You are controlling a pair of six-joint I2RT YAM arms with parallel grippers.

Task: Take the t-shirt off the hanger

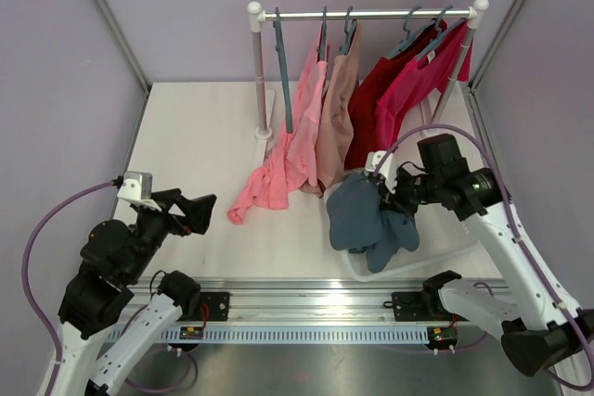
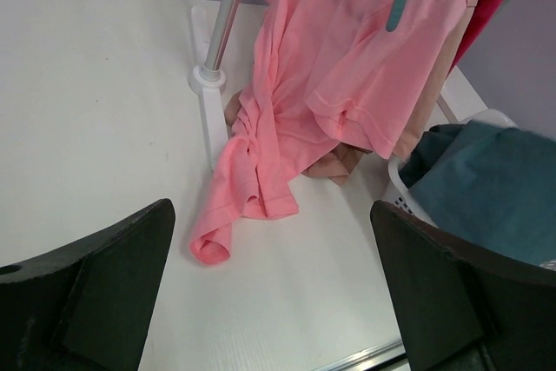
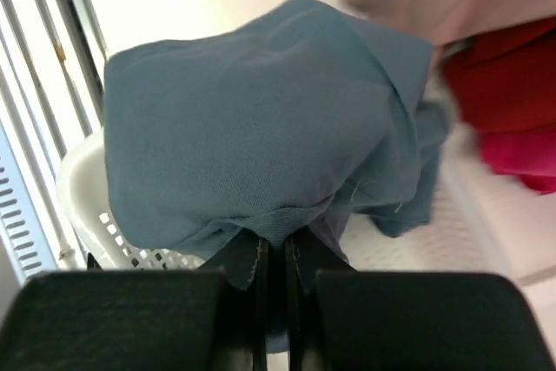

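A blue-grey t-shirt [image 1: 367, 215] hangs bunched from my right gripper [image 1: 384, 192], which is shut on a fold of it [image 3: 261, 119] over the white basket [image 1: 436, 255]. The jaws [image 3: 278, 245] stand nearly together with cloth pinched between them. On the rail, a bare teal hanger [image 1: 283, 71] hangs at the left end. A pink t-shirt [image 1: 288, 159] hangs from its hanger [image 1: 322, 39] and trails onto the table [image 2: 261, 154]. My left gripper [image 1: 200, 213] is open above the table's left side, its fingers [image 2: 113, 275] wide apart and holding nothing.
The clothes rail [image 1: 371, 15] at the back also carries a beige shirt [image 1: 339, 108], a red one [image 1: 376, 90] and a magenta one [image 1: 418, 81]. Its white post and foot [image 2: 208, 84] stand beside the pink cloth. Basket rim [image 3: 78, 206] lies below the blue shirt.
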